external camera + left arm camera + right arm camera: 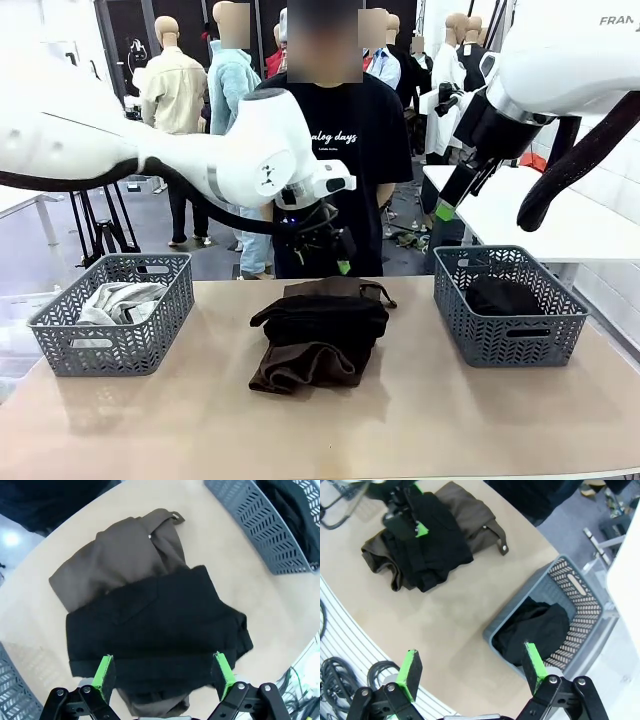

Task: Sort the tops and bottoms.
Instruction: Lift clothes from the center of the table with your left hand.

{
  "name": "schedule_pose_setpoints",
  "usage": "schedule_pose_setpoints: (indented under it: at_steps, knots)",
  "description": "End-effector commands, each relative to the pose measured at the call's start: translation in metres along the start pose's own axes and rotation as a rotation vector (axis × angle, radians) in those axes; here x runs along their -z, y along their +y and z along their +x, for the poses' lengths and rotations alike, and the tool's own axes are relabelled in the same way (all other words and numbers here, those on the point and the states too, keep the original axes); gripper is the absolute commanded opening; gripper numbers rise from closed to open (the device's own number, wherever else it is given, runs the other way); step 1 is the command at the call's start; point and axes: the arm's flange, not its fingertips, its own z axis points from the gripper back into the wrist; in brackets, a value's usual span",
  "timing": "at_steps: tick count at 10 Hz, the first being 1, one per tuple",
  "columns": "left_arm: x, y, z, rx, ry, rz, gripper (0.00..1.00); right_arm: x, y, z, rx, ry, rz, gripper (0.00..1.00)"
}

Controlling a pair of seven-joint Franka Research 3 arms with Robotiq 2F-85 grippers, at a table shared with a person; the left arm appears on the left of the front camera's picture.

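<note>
A folded black garment (pixel 320 318) lies on a dark brown garment (pixel 308 366) with a snap tab at the table's middle. My left gripper (pixel 338 262) hangs open well above the pile. In the left wrist view its green pads (pixel 104 674) stand wide apart over the black garment (pixel 155 625) and the brown one (pixel 125 555). A pale grey-blue garment (pixel 120 300) lies in the left basket (pixel 60 345). Another black garment (pixel 505 295) fills the right basket (pixel 510 345). My right gripper (pixel 445 208) hovers open high above that basket (pixel 572 582), with nothing between its fingers (pixel 410 672).
A person in a black T-shirt (pixel 350 130) with white lettering stands at the far edge behind the pile. Bare tabletop (pixel 420 420) stretches along the near side and between the pile and each basket. Cables (pixel 340 675) lie below the table edge.
</note>
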Motion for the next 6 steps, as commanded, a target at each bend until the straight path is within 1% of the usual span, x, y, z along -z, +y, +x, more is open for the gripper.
schedule_pose_setpoints:
  at_steps: [1, 2, 3, 4, 5, 6]
  knots:
    - [-0.006, -0.007, 0.013, 0.04, 0.024, -0.022, 1.0, 0.001, -0.001, -0.001, 0.003, 0.005, 0.001, 1.0]
    - [0.0, 0.0, 0.0, 0.0, 0.0, 0.0, 1.0, 0.001, -0.001, -0.001, 0.003, 0.005, 0.001, 1.0]
    - [0.0, 0.0, 0.0, 0.0, 0.0, 0.0, 1.0, 0.001, -0.001, -0.001, 0.003, 0.005, 0.001, 1.0]
    - [0.009, -0.001, 0.009, -0.002, 0.012, -0.013, 1.0, 0.001, -0.001, -0.001, 0.003, 0.005, 0.001, 1.0]
    - [0.002, -0.01, 0.004, -0.06, 0.013, -0.007, 1.0, 0.001, -0.001, -0.001, 0.003, 0.005, 0.001, 1.0]
    - [-0.003, -0.016, 0.006, -0.133, 0.018, 0.025, 1.0, 0.001, -0.001, -0.001, 0.003, 0.005, 0.001, 1.0]
